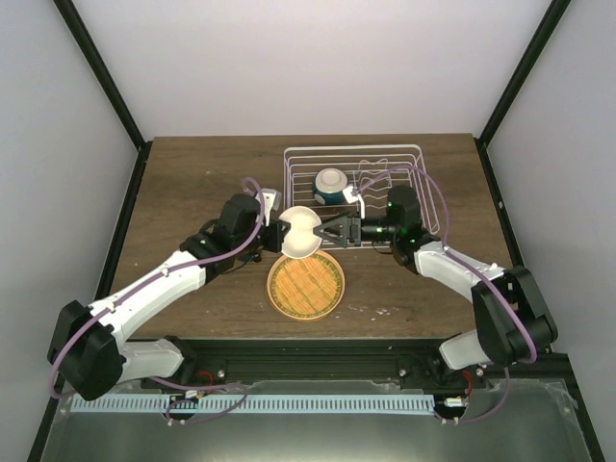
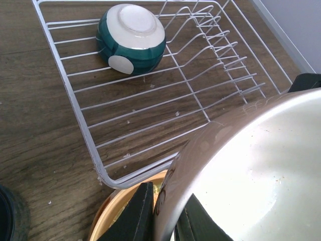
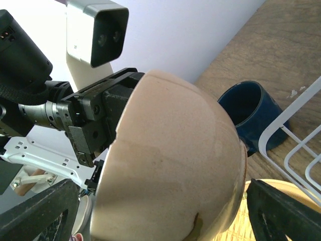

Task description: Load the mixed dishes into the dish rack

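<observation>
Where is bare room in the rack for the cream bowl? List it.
Free: the rack floor between the teal bowl and the near rail; the prong slots in its right half; bare table left of the rack. Crowded: outside the near left corner, where the cream bowl, left fingers, right fingers and orange plate meet.

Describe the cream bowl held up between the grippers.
The cream bowl is small, glossy and ceramic-looking, with a faint brown mark on its outside. It is held roughly upright above the far edge of the orange plate, its rim pinched by the left gripper. The open right gripper flanks it without gripping.
</observation>
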Controlling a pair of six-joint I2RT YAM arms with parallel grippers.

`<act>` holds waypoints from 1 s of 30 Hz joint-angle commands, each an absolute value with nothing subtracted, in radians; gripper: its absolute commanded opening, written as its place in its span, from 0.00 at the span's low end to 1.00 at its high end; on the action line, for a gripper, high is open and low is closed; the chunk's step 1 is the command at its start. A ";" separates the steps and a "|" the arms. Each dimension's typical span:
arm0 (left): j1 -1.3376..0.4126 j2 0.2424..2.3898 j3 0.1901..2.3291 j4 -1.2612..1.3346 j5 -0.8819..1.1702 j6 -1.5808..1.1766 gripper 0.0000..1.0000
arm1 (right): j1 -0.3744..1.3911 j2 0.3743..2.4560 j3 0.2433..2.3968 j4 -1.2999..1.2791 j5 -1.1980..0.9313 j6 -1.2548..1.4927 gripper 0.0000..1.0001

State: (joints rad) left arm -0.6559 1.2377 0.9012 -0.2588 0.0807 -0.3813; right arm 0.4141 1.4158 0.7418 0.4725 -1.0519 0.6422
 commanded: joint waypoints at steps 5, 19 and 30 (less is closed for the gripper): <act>-0.663 1.233 0.907 -0.150 0.069 -0.381 0.00 | 0.423 1.434 0.736 0.518 -1.089 0.666 0.89; -0.666 1.250 0.902 -0.128 0.054 -0.377 0.00 | 0.451 1.499 0.762 0.577 -1.110 0.697 0.77; -0.669 1.292 0.886 -0.076 0.066 -0.385 0.00 | 0.468 1.527 0.773 0.627 -1.108 0.718 0.68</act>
